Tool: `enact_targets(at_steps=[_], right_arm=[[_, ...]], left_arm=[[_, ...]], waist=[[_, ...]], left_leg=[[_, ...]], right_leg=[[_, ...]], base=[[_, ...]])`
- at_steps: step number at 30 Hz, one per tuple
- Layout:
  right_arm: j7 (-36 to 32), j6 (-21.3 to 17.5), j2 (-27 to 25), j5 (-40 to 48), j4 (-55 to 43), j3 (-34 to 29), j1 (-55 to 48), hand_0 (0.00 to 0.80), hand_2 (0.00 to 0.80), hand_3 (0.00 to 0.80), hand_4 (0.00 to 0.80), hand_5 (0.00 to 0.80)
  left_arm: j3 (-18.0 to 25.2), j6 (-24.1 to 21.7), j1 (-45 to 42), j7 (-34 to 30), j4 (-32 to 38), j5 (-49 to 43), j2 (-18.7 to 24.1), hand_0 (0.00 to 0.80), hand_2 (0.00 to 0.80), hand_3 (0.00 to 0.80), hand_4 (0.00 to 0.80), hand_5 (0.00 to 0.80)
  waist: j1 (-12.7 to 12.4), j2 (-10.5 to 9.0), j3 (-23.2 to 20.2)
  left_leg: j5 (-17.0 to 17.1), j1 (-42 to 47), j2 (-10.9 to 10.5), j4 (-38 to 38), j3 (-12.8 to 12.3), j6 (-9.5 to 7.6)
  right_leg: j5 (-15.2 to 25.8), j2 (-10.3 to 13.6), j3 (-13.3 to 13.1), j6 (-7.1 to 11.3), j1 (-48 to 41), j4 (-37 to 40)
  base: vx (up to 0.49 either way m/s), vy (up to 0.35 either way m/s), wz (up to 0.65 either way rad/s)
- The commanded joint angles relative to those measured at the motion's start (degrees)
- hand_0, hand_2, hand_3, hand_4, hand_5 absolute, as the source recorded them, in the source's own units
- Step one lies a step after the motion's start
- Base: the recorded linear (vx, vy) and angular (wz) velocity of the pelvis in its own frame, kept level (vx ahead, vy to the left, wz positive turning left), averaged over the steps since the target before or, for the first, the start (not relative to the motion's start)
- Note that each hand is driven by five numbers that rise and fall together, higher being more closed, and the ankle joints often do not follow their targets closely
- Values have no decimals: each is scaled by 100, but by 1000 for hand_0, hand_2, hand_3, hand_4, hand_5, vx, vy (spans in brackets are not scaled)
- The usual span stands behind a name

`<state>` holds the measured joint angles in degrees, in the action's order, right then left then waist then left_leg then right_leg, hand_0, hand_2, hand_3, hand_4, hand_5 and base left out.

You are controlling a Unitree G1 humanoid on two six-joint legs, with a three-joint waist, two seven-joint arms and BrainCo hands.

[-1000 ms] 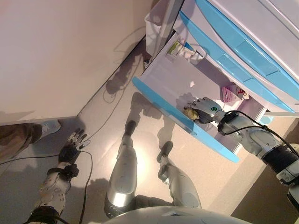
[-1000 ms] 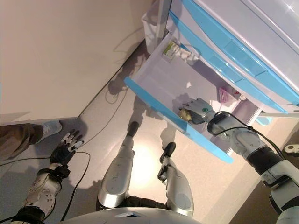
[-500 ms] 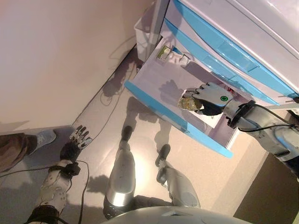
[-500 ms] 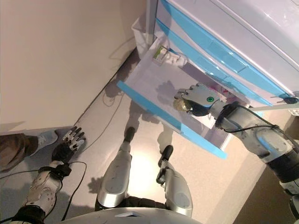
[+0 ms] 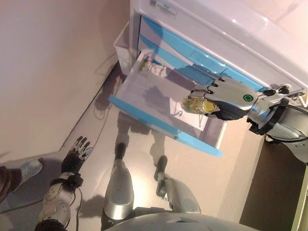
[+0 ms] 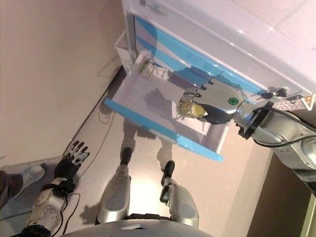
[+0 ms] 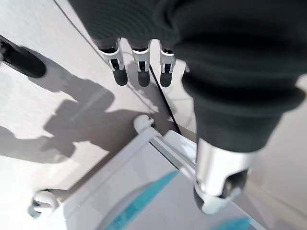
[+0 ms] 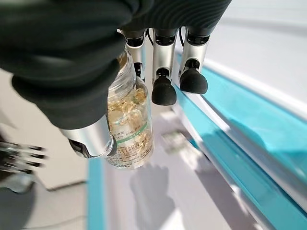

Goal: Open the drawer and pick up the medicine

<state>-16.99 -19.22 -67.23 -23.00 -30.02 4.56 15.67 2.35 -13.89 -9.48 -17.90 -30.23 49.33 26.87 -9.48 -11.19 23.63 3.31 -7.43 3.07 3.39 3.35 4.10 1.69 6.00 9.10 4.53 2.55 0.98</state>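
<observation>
Pick-up step, apparently complete: the right hand [image 5: 230, 98], centre-right of frame, grips the medicine bottle [image 5: 196, 104] above the open drawer [image 5: 159, 126]. Left hand [image 5: 74, 156], lower left, hangs open. Next: keep the grip firm.

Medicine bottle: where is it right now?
The medicine bottle is in the right hand, fingers curled round it, held up above the open drawer on the right of both eye views.

clinic-like room, blue-fronted drawer cabinet [image 5: 202, 43]
</observation>
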Motion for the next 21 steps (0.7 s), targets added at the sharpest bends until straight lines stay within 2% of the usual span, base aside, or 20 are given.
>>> enact_targets(at_steps=[1,7,12,16,21], right_arm=[[-261,-233,-322,1199,-364,-111,22,800,800,800,800,800],[-814,-38,-323,2533,-387,-626,110,800,800,800,800,800],[-1080,264,-213,3146,-251,-935,233,800,800,800,800,800],[-1059,676,-158,3489,48,-1001,489,800,800,800,800,800],[-644,1206,-124,3841,634,-1119,720,800,800,800,800,800]], left_arm=[[136,-158,-549,-56,-167,-239,20,0,0,0,0,0],[185,-199,-672,-93,-337,-334,-146,0,0,0,0,0],[228,-117,-739,-134,-411,-407,-237,0,0,0,0,0],[223,-22,-746,-120,-457,-436,-274,0,0,0,0,0],[219,92,-823,-69,-450,-474,-308,0,0,0,0,0]], waist=[[41,79,-708],[91,58,-978],[119,85,-1180],[123,112,-1306],[118,149,-1438]], left_leg=[[-524,116,-101,-123,71,-195],[-502,286,-59,-257,40,-148],[-517,368,-65,-275,-25,-128],[-567,454,-72,-261,-41,-120],[-617,595,-70,-270,-30,-108]], right_leg=[[64,-148,-49,341,29,-156],[82,-122,-92,365,-80,-92],[82,-57,-92,375,-127,-79],[45,-29,-79,364,-211,-71],[4,0,-47,367,-328,-62]], base=[[19,11,-15],[52,26,-11],[63,50,-5],[83,44,-1],[94,31,-1]])
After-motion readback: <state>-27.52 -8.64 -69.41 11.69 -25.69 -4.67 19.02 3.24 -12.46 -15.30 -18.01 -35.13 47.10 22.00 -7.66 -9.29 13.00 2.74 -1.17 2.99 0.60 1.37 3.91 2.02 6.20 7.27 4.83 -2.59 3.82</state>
